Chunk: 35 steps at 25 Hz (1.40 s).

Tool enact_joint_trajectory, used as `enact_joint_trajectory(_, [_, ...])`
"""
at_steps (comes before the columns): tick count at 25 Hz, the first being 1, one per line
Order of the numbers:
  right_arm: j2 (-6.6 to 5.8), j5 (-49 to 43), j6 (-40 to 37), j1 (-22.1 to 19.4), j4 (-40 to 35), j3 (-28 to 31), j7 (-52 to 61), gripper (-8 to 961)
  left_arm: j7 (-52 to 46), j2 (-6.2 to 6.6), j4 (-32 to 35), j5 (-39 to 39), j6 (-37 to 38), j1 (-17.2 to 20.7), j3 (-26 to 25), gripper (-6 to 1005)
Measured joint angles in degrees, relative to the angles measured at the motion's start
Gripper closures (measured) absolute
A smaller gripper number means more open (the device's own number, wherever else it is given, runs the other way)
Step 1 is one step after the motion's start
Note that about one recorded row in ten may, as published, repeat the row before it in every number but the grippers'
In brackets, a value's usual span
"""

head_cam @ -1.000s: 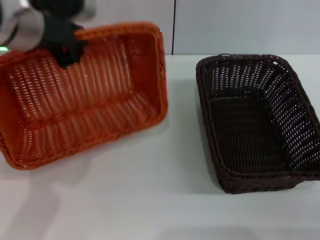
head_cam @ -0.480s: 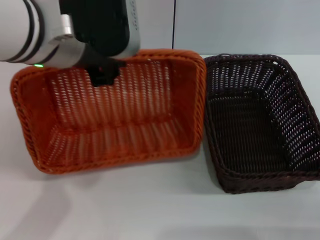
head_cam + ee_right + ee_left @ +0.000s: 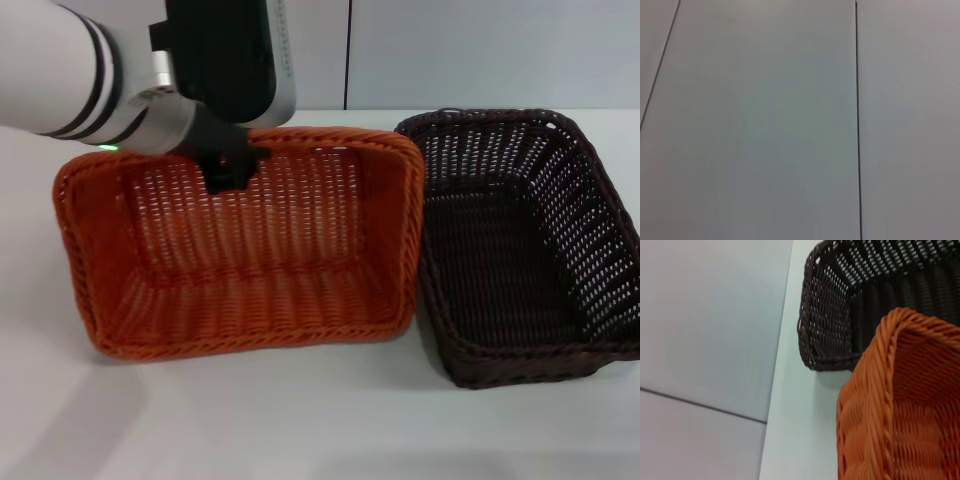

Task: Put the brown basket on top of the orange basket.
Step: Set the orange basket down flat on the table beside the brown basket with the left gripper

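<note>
The orange basket [image 3: 250, 270] hangs tilted over the table's left half, its opening turned toward me. My left gripper [image 3: 228, 170] is shut on its far rim. Its right end reaches the left wall of the brown basket [image 3: 520, 250], which rests flat on the table at the right. The left wrist view shows a corner of the orange basket [image 3: 900, 405] close up, with the brown basket [image 3: 840, 305] just beyond it. No part of my right arm shows in the head view.
Both baskets are over a white table [image 3: 300, 420], which has bare surface along its front. A pale panelled wall [image 3: 790, 120] with a dark seam stands behind the table; the right wrist view shows only that.
My left arm has carried the orange basket rightward, from the far left until its right end meets the brown basket. The brown basket has not moved.
</note>
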Motion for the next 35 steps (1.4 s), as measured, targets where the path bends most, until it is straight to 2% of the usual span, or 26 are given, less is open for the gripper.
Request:
enact_joint_trajectory(10, [-0.05,-0.22,-0.39,0.53,-0.15,-0.09,0.01,128,-2.61,0.01,11.49,-0.88,5.63,-4.31,-0.91,807])
enact_joint_trajectory(15, [-0.08,-0.17,-0.41,0.46,-0.01,0.17,0.0,128,-2.44,0.16,18.94,-0.94,6.38,-8.25,-2.79,774])
enact_joint_trajectory(24, [-0.14,-0.02,0.08,0.67,0.0,0.34,-0.05,127,-1.5,0.04,19.79,-1.68,8.95,-9.22,-1.85,715])
enact_joint_trajectory(32, [-0.13,0.01,0.15,0.65,-0.01,0.32,-0.08,127,-0.46,-0.03,17.57,-2.7,10.87,-10.01,-1.26,476])
enact_joint_trajectory(35, [-0.13,0.01,0.14,0.59,-0.14,0.09,-0.09,128,0.15,-0.01,17.77,-2.84,12.69,-10.47,-1.18,353])
